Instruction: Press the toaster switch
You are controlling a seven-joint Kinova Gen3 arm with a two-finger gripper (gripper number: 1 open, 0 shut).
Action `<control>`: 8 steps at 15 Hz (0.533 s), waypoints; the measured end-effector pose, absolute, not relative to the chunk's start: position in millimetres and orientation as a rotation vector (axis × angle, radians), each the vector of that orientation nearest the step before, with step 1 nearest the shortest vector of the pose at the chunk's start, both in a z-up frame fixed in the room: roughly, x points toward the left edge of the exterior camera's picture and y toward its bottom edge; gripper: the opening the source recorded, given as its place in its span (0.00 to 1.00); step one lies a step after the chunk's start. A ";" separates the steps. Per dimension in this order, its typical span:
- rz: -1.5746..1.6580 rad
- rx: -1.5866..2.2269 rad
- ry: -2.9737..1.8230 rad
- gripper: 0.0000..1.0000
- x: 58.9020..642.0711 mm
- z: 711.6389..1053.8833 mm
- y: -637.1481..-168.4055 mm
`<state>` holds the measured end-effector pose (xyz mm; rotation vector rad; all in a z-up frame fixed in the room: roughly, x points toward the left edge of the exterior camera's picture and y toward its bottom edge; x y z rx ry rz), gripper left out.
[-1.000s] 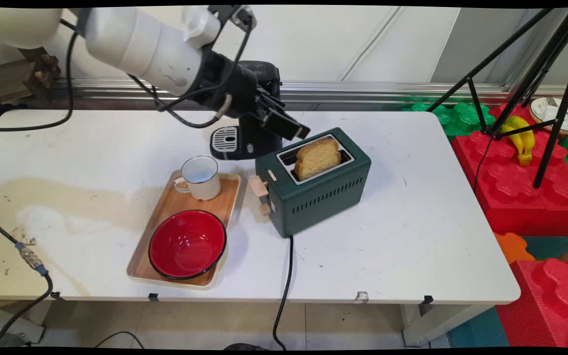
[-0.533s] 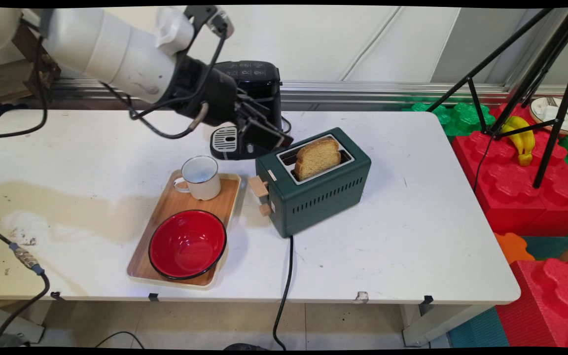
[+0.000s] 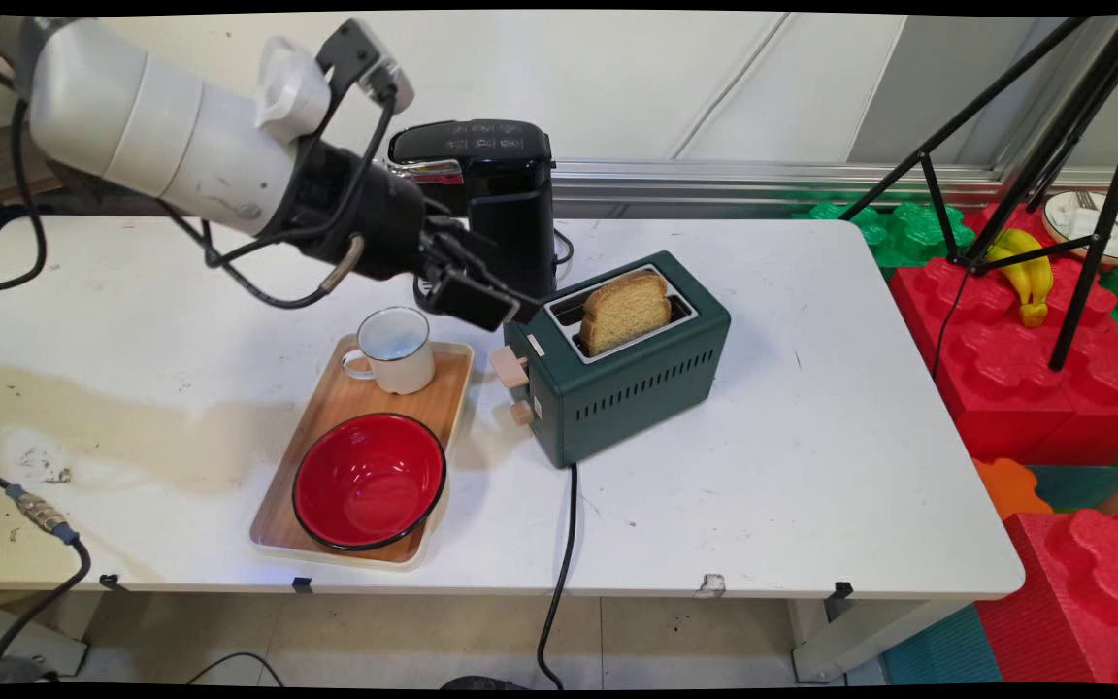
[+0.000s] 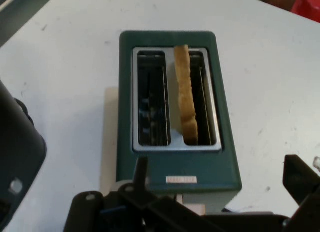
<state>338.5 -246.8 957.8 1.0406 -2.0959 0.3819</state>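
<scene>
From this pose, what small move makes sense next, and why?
Probably ease the gripper down toward the lever: it hangs open and empty over the toaster's lever end, where a bread slice stands high in one slot.

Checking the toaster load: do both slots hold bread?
No, only one slot of the toaster holds a bread slice; the other is empty.

One camera stands above the table's (image 3: pixel 792 485) near side, looking down across it toward the wall. The other rides the hand, close above the toaster (image 4: pixel 177 177), looking down at a slant. Both views share the toaster (image 3: pixel 617 379).
</scene>
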 end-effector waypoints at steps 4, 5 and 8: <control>0.367 1.055 -2.098 1.00 343.5 951.0 -237.7; 0.364 1.059 -2.098 1.00 344.6 949.3 -236.0; 0.359 1.064 -2.098 1.00 347.3 944.9 -232.0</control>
